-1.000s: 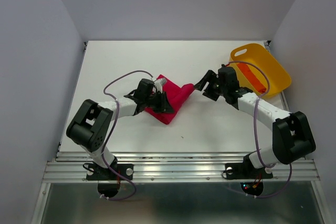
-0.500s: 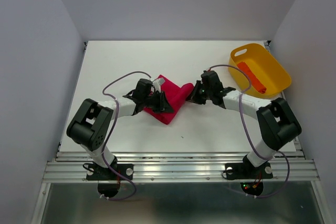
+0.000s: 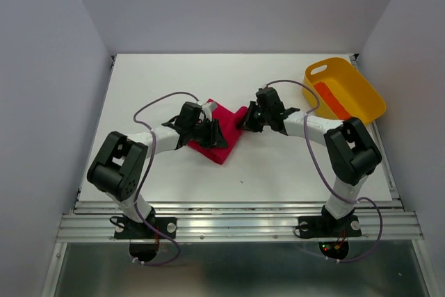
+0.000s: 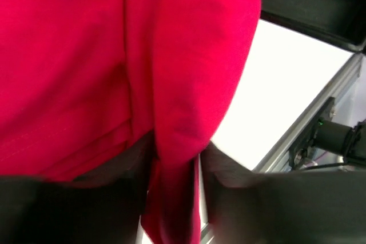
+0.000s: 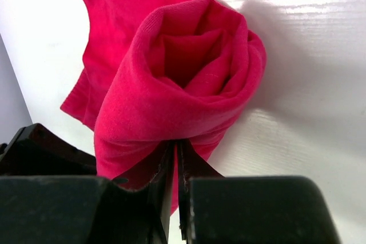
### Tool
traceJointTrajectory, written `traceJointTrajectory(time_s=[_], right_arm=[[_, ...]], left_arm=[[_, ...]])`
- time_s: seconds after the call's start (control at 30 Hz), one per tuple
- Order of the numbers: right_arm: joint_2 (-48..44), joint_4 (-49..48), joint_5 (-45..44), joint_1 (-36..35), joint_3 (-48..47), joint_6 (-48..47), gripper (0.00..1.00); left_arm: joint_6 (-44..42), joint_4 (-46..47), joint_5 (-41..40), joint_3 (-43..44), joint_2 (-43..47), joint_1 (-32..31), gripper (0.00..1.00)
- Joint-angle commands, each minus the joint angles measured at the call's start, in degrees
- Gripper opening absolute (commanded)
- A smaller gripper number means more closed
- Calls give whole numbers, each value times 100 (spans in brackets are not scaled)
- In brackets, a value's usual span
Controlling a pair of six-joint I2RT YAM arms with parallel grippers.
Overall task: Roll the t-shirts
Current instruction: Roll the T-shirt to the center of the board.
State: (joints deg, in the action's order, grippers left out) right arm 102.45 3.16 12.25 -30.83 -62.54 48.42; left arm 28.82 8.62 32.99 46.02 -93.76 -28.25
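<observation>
The crimson t-shirt [image 3: 224,145] lies partly rolled in the middle of the table, its rolled end [image 5: 189,67] facing the right wrist camera. My right gripper [image 3: 245,122] is at the roll's right end, its jaws pinched on the cloth edge [image 5: 176,152]. My left gripper [image 3: 211,132] sits over the shirt's left part. A fold of red cloth [image 4: 171,141] hangs between its parted fingers, with a sliver of light beside the right finger [image 4: 240,192]. The orange t-shirt [image 3: 332,99] lies as a bundle in the yellow basket.
The yellow plastic basket [image 3: 361,95] stands at the table's back right, by the right wall. White walls close the table on three sides. The metal rail [image 3: 236,224] with both arm bases runs along the near edge.
The right arm swung left from beside the basket to the shirt's right end and shut on the cloth. The left jaws have loosened around their fold; the left arm barely moved.
</observation>
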Motion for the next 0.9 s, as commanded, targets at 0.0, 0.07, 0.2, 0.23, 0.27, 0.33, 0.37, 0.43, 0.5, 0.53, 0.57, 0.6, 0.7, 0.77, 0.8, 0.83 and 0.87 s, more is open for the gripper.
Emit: traceJointTrajectory(time_s=[0.0, 0.07, 0.2, 0.23, 0.27, 0.33, 0.37, 0.43, 0.5, 0.53, 0.57, 0.6, 0.7, 0.77, 0.8, 0.83, 0.87], right_arm=[[108, -246, -3, -37, -355, 27, 11], [187, -254, -3, -90, -442, 18, 11], [336, -254, 23, -90, -635, -35, 11], [363, -246, 32, -90, -680, -61, 11], [398, -228, 58, -90, -724, -79, 11], [495, -149, 84, -142, -873, -131, 11], [521, -131, 84, -143, -917, -140, 11], [591, -87, 93, -143, -1005, -158, 11], [635, -44, 102, -195, -1075, -167, 11], [653, -35, 93, -195, -1111, -167, 11], [688, -26, 102, -256, -1154, -175, 11], [697, -26, 102, -257, -1181, -175, 11], [714, -17, 67, -257, -1208, -158, 11], [697, -17, 14, -257, -1181, -140, 11], [671, -17, -21, -257, -1138, -140, 11], [653, -17, -47, -257, -1120, -132, 11], [627, -17, -65, -257, -1085, -105, 11]], left_arm=[[-403, -642, -415, 354, 463, 13, 54], [-499, -852, -530, 416, 568, 13, 63], [-597, -1169, -767, 539, 736, 30, 72], [-605, -1222, -803, 548, 762, 30, 73], [-623, -1310, -838, 557, 832, 30, 73], [-632, -1407, -934, 557, 903, 39, 73], [-641, -1425, -952, 557, 955, 30, 73], [-641, -1486, -988, 531, 1122, 65, 73], [-632, -1495, -1005, 505, 1184, 83, 73], [-632, -1495, -1005, 487, 1219, 92, 70], [-632, -1478, -988, 443, 1254, 109, 68], [-632, -1469, -988, 417, 1254, 127, 68], [-658, -1434, -865, 355, 1167, 144, 71], [-641, -1337, -698, 311, 1114, 136, 75], [-623, -1302, -680, 285, 1114, 92, 77], [-597, -1276, -741, 276, 1123, 74, 78], [-562, -1258, -820, 285, 1149, 39, 78]])
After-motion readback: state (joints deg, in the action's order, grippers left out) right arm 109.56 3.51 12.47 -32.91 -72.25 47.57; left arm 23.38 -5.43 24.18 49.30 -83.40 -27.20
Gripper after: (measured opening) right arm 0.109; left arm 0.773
